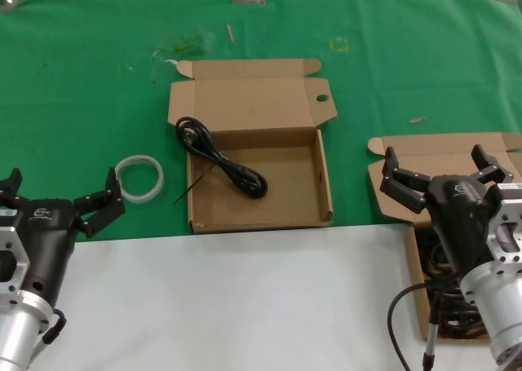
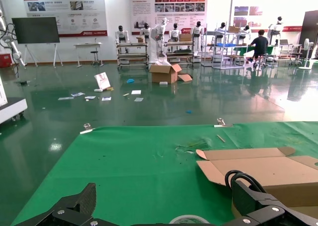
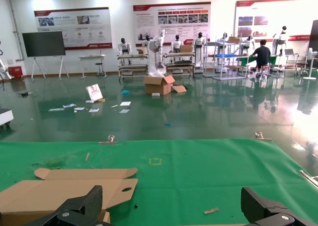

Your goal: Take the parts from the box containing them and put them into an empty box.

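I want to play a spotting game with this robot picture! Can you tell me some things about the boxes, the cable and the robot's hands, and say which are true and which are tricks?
1. A black cable lies in the middle box. True.
2. That box's lid has a small round hole. True.
3. The white tape ring is inside the middle box. False: it lies on the green cloth beside the box, on the robot's left.
4. The right hand is holding a cable. False: it is open and holds nothing, above the box on the right.
5. The left hand is open. True.
6. The middle box's lid is closed. False: it is folded back open.
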### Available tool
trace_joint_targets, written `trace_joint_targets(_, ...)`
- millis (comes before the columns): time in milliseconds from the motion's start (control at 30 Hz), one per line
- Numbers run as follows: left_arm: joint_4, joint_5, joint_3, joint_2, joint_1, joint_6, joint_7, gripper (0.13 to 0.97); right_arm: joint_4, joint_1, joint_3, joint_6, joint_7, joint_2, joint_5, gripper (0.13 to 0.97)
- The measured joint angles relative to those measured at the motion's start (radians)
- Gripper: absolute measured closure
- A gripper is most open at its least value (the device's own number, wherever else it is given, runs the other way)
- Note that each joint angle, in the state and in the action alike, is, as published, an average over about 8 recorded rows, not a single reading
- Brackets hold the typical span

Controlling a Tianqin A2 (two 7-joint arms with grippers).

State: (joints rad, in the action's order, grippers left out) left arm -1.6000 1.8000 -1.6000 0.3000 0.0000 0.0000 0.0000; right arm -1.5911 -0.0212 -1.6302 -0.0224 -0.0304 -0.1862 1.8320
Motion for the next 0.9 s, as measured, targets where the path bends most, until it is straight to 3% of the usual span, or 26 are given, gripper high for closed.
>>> trace_joint_targets(900, 0.0, 0.0, 0.0, 0.0, 0.0, 0.0, 0.0, 0.132, 0.0, 0.0, 0.0, 0.0, 0.0, 0.0, 0.0, 0.129)
